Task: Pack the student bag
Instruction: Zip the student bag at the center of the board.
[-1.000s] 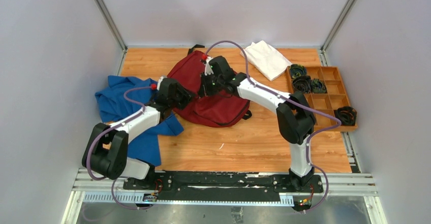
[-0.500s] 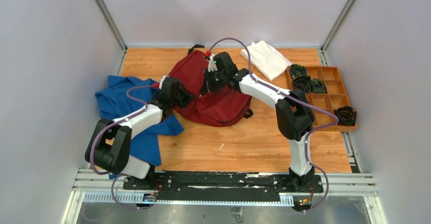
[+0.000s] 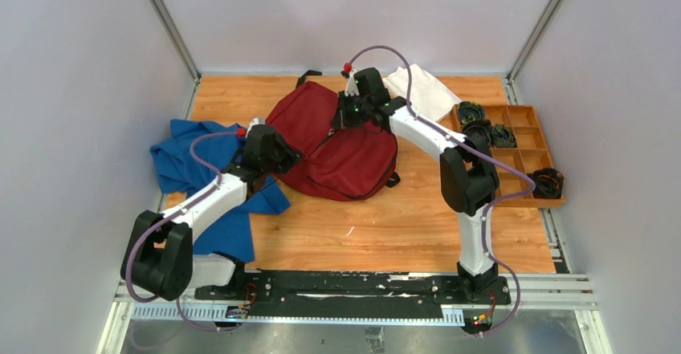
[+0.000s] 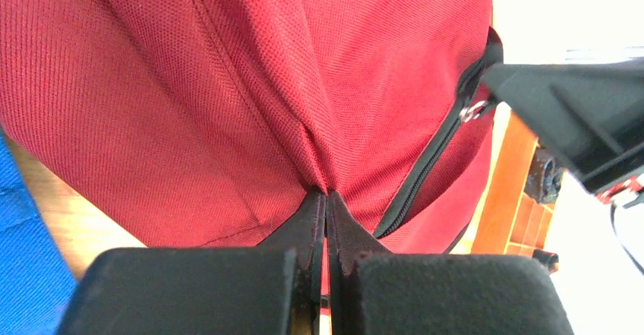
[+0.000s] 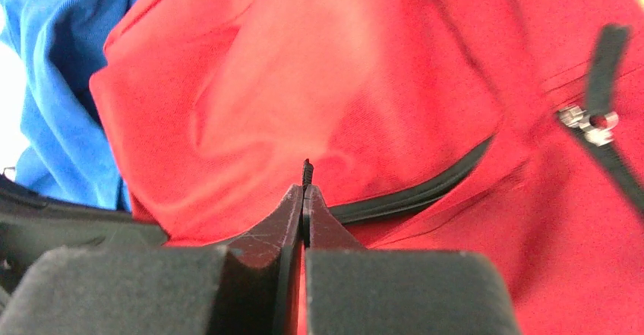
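The dark red student bag lies on the wooden table, its top toward the back wall. My left gripper is at its left edge, shut on a pinched fold of the red fabric. My right gripper is over the bag's upper middle, shut on a small black zipper pull tab that sticks out past the fingertips. A black zipper line runs behind the tab. Another zipper slider shows at the right. The bag's inside is hidden.
A blue garment lies left of the bag, partly under my left arm. A white folded cloth lies at the back right. An orange compartment tray with several black items stands at the right edge.
My right gripper has moved toward the back right along the bag with the zipper tab in it. My left gripper keeps its hold at the bag's left edge.
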Robot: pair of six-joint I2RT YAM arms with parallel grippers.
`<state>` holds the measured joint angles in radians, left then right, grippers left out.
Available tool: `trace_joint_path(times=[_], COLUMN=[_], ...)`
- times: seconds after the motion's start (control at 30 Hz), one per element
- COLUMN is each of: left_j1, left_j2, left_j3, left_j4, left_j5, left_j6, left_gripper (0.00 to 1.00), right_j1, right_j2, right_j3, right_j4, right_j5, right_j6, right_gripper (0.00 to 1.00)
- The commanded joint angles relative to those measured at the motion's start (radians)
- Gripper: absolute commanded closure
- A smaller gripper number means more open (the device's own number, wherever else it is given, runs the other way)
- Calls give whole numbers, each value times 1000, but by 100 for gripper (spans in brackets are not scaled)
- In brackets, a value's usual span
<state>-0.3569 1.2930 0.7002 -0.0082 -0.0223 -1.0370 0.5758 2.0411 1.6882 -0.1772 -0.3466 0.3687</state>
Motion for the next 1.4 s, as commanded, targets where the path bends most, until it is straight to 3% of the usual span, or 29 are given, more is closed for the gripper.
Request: trace_joint_path(times=[0.0, 0.37, 0.63, 0.77, 0.9, 0.97, 1.0, 1.03, 1.1, 1.13, 1.3, 1.37], left_j1=[1, 23, 26, 26, 29, 58, 85, 103, 127, 132, 137, 169], left_j2=[-42, -45, -70, -33, 2, 21, 34, 48, 69, 74, 17, -31], left_j3=[4, -18, -10, 87, 248, 319, 357, 396, 475, 510, 587, 575], left_j4=[-129, -180, -187, -201, -292, -308, -319, -339, -397, -432, -525, -535], left_j5=[-2, 43, 96, 139, 89, 140, 165, 190, 213, 212, 171, 239], left_j6=[99, 178, 223, 285, 365, 398, 411, 427, 471, 497, 580, 575], left_gripper=[100, 100, 100, 99, 60, 31, 22, 18, 13, 11, 1, 0], right_j1=[-53, -200, -249, -256, -275, -289, -291, -293, -294, -294, -296, -296], right_j2=[28, 287, 296, 210, -15, -88, -118, -152, -211, -243, -484, -593], right_j3=[81, 350, 319, 268, -24, -172, -233, -283, -346, -362, -438, -451], right_j4=[35, 41, 85, 60, 155, 255, 276, 282, 272, 262, 186, 79], right_j5=[60, -4, -17, -14, 76, 69, 88, 124, 166, 170, 277, 361], right_j6=[-35, 66, 116, 123, 199, 255, 262, 263, 242, 218, 86, 53], right_gripper=[100, 100, 100, 100, 100, 100, 100, 99, 73, 66, 47, 39])
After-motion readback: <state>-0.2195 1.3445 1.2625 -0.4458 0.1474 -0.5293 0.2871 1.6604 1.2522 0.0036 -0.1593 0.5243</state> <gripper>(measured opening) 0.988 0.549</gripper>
